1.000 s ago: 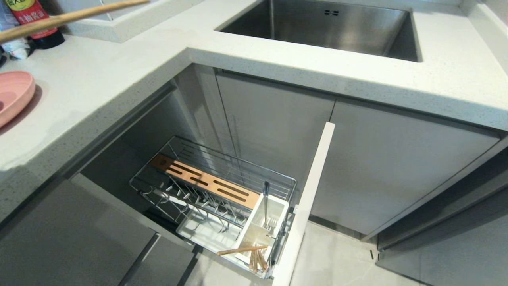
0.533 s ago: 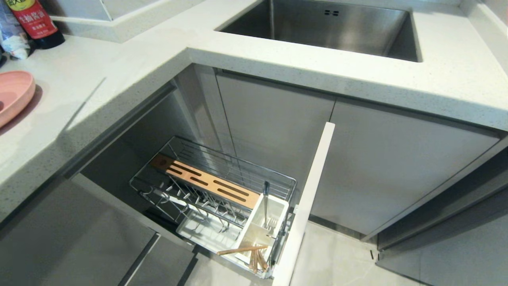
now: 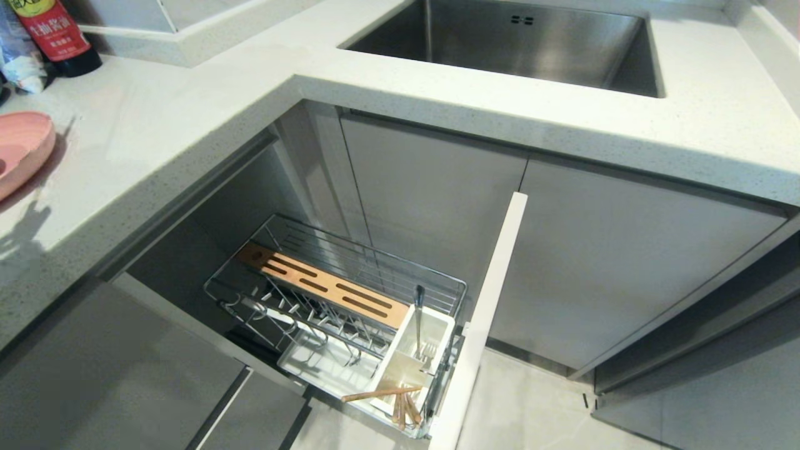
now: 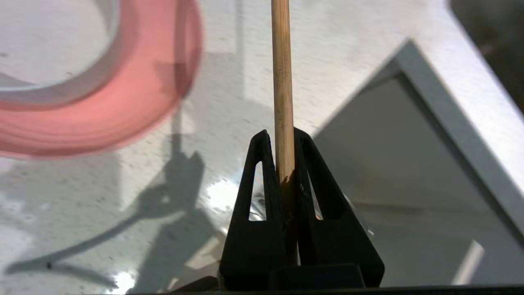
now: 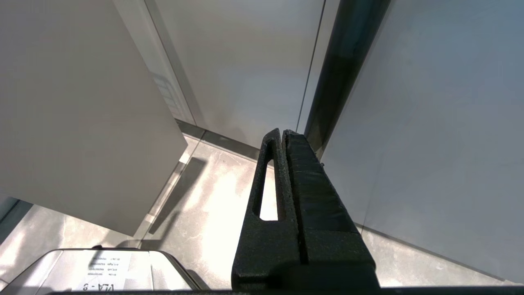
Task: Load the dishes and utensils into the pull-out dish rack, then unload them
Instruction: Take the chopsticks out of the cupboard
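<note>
So the left gripper (image 4: 281, 137) has its jaws pinched tight on a single wooden chopstick (image 4: 282, 82), hovering over the countertop (image 3: 156, 137) right next to the pink plate (image 3: 19, 150). Several other chopsticks sit in the white caddy (image 3: 437, 325) of the pull-out rack (image 3: 337, 300), with the fork (image 3: 419, 319) nearby. The right gripper (image 5: 282, 137) hangs closed and empty by the cabinet doors.

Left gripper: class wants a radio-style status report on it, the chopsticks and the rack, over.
Left gripper shut on one chopstick, over the counter beside the pink plate. Right gripper shut, empty, parked. Other chopsticks and fork in rack caddy. Nothing blocking.
</note>
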Robot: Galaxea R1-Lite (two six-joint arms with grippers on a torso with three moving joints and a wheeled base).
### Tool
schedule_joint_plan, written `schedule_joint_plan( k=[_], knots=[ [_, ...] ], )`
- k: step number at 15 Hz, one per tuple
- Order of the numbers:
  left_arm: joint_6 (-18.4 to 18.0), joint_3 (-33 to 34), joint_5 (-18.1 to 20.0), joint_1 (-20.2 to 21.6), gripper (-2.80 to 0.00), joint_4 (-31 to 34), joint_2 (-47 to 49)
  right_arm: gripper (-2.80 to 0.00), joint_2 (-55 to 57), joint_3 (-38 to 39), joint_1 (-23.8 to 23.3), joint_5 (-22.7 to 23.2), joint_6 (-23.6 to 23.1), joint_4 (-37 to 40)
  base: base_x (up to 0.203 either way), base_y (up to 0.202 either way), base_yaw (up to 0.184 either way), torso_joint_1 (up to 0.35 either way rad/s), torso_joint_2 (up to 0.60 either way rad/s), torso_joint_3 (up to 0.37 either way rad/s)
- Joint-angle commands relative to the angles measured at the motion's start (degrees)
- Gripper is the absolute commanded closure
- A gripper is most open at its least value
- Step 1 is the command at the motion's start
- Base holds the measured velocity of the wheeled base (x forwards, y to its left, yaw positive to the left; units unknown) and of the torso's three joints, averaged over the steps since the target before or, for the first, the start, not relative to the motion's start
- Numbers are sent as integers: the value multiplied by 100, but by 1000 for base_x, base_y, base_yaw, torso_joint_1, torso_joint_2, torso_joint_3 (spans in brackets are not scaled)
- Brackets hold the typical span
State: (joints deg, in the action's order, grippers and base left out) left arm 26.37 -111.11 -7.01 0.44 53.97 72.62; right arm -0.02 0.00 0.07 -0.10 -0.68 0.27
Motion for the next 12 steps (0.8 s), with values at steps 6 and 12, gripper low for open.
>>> schedule_joint_plan(
  k=[6, 12],
  knots=[
    [35, 122, -1169, -222, 0, -40, 761, 0, -4, 0, 1, 7, -2, 0, 0, 0, 0, 0, 0, 0],
    [35, 344, -2357, -251, 0, -9, 1015, 0, -6, 0, 1, 1, -2, 0, 0, 0, 0, 0, 0, 0]
  ],
)
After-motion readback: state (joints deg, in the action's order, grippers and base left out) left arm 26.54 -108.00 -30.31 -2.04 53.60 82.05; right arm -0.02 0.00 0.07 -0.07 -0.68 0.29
